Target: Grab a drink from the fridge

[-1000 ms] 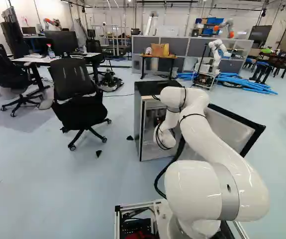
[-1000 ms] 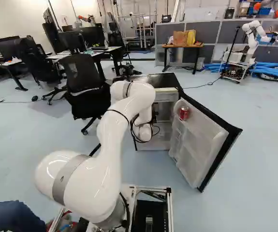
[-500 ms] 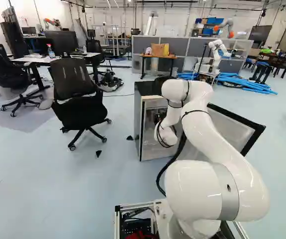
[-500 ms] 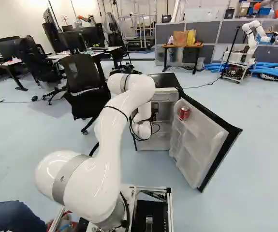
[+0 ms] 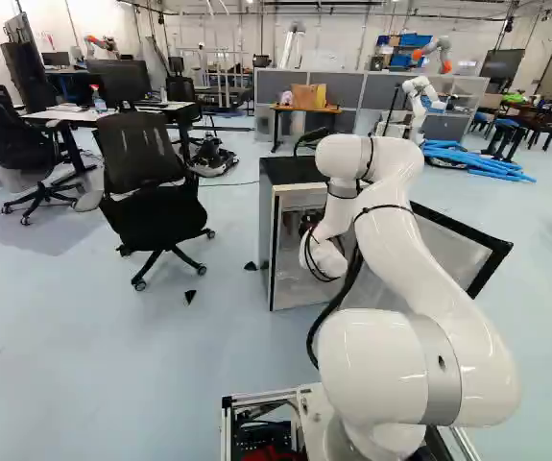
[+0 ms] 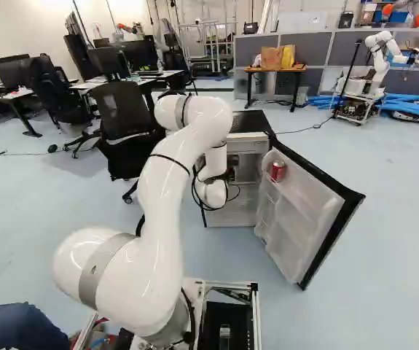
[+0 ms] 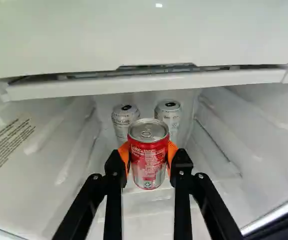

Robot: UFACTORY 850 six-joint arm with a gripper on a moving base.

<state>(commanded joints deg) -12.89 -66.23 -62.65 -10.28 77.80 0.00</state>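
Black and partly hidden by my wrist, the gripper [image 6: 231,173] is inside the open fridge [image 6: 247,122] in the right base view. In the wrist view, the gripper [image 7: 149,156] is shut on an upright red can [image 7: 148,162], an orange pad on each side. Behind it in the compartment stand two silvery cans, one [image 7: 125,120] to either side of the red can's line with the other [image 7: 169,117]; they are apart from each other. A second red can [image 6: 277,171] sits in a shelf of the fridge door [image 6: 307,211].
A white panel [image 7: 144,40] with a ledge spans the compartment above the cans. The open door reaches toward the base on the right. A black office chair [image 5: 146,182] stands left of the fridge. Another robot [image 6: 373,69] is at the far right, near blue tubes.
My arm's upper bend has risen and shifted back a little, and the wrist has moved slightly against the fridge. The base and fridge have stayed put.
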